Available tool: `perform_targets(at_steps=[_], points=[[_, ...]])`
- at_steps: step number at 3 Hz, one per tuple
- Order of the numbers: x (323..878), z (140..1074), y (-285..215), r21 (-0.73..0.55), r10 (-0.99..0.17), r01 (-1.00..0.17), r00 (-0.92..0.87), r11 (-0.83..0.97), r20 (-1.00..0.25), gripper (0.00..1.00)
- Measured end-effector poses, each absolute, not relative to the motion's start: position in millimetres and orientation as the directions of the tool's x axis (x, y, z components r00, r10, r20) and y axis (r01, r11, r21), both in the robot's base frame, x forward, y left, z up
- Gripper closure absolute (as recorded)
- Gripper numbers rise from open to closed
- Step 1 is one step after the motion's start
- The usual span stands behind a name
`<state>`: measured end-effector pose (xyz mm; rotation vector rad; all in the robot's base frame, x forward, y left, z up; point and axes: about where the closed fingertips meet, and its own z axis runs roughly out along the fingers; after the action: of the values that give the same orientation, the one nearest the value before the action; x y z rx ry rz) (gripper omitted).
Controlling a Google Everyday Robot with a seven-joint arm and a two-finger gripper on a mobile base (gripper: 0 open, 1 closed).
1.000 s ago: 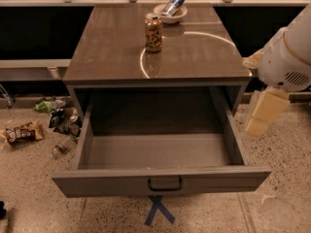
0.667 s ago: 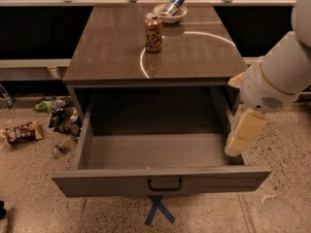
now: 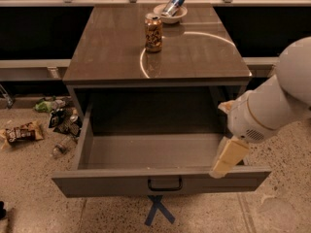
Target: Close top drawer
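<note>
Arm has swung down and left since a second ago. The gripper (image 3: 221,165) is now at the right front corner of the top drawer (image 3: 107,182), just inside its rim. It is open; nothing seen in it. The top drawer is pulled right out of the cabinet (image 3: 112,57). It is likely rigid wood that slides on rails, so no grasp is needed; push flat on the front panel near the handle (image 3: 165,184).
</note>
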<state>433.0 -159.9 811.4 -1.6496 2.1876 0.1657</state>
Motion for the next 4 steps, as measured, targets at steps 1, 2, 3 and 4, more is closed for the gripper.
perform_targets(at_steps=[1,2,3,4], points=[[427.3,782.8,-149.8,-0.139,-0.880,-0.943,-0.221,0.303,-0.421,0.18],[423.6,759.6,-142.8,-0.128,-0.876,-0.951,-0.201,0.282,-0.437,0.27],[421.4,740.6,-137.0,-0.111,-0.881,-0.963,-0.172,0.244,-0.440,0.05],[423.4,728.8,-134.6,-0.120,-0.883,-0.970,-0.135,0.209,-0.450,0.00]])
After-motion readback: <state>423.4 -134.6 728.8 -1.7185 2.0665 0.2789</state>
